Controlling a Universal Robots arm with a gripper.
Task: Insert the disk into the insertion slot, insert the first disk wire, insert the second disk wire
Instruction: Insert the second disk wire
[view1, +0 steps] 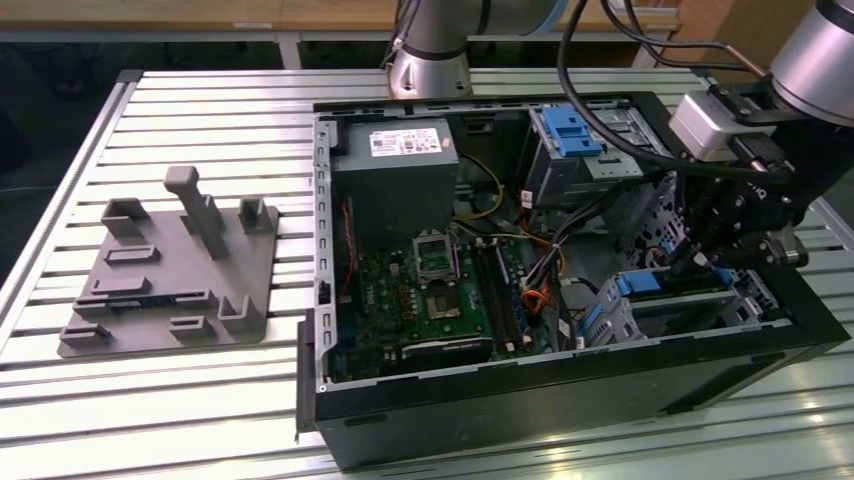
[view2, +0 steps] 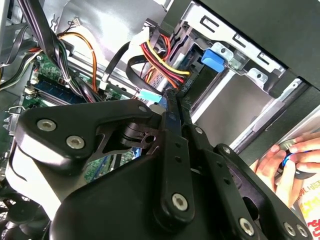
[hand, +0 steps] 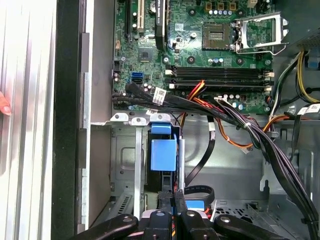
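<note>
Gripper (hand: 171, 202) lowered inside the open computer case (view1: 561, 400), jaws pressed together just above the blue disk (hand: 164, 152) seated in the insertion slot (hand: 125, 165).

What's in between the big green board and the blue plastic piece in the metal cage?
In the first wrist view, a bundle of black cables with red, orange and yellow wires crosses between the green motherboard and the blue plastic piece, above the cage's metal edge.

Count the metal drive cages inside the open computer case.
2. The cage with a wide blue latch sits at the case's far end; the insertion slot sits by the gripper, toward the exterior view's right. Cables may hide others.
</note>
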